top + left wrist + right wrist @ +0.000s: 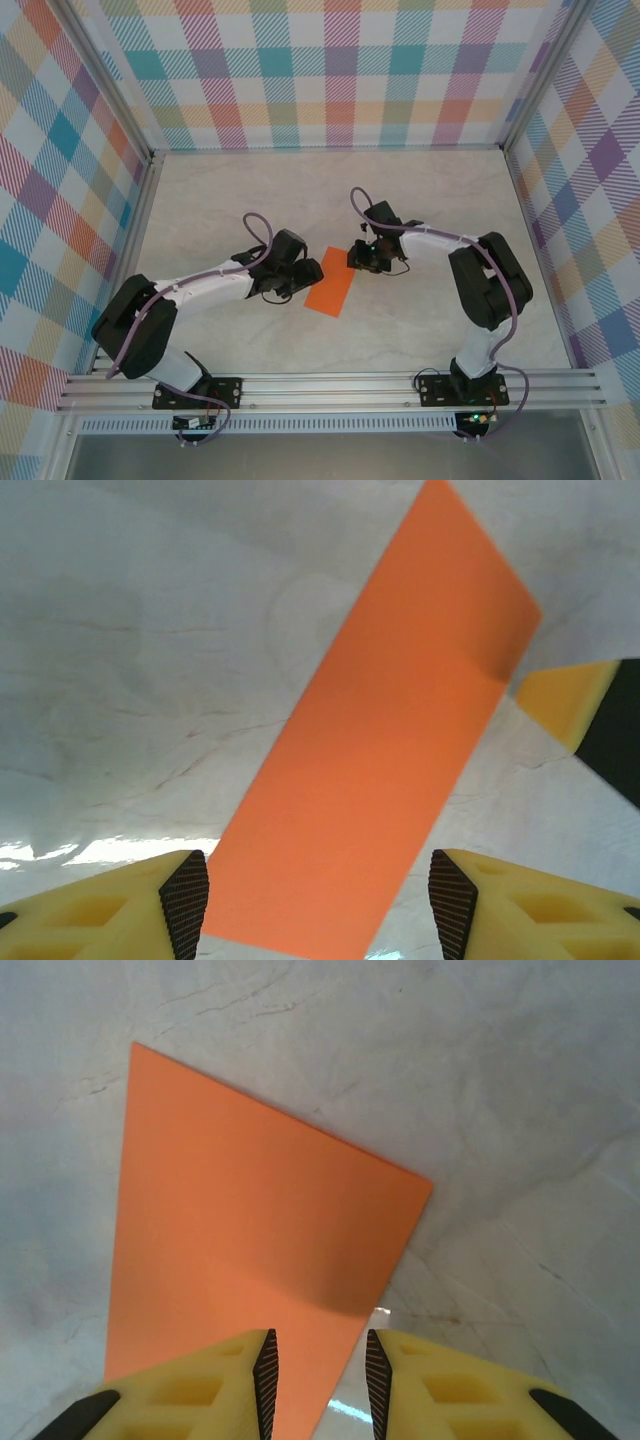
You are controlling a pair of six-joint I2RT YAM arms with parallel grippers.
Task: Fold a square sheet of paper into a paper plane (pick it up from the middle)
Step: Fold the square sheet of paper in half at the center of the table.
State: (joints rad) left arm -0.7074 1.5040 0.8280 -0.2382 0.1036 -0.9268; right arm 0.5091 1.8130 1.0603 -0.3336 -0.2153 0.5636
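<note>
Centrally, folded orange sheet [328,288] under open left pincer [320,905], narrowly parted right pincer [320,1380] over its end.

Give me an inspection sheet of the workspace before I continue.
Surface: pale marbled table.
Job's things: orange sheet of paper lies flat as a long rectangle between the arms; no plane shape yet.
Clutter: nothing seen.
Grippers: left pincer wide open over one short end; right pincer narrowly open at the opposite end; neither holds the paper.
Cables: purple cables looped along both arms, off the paper.
Surroundings: plaid walls, aluminium rail at the near edge.
</note>
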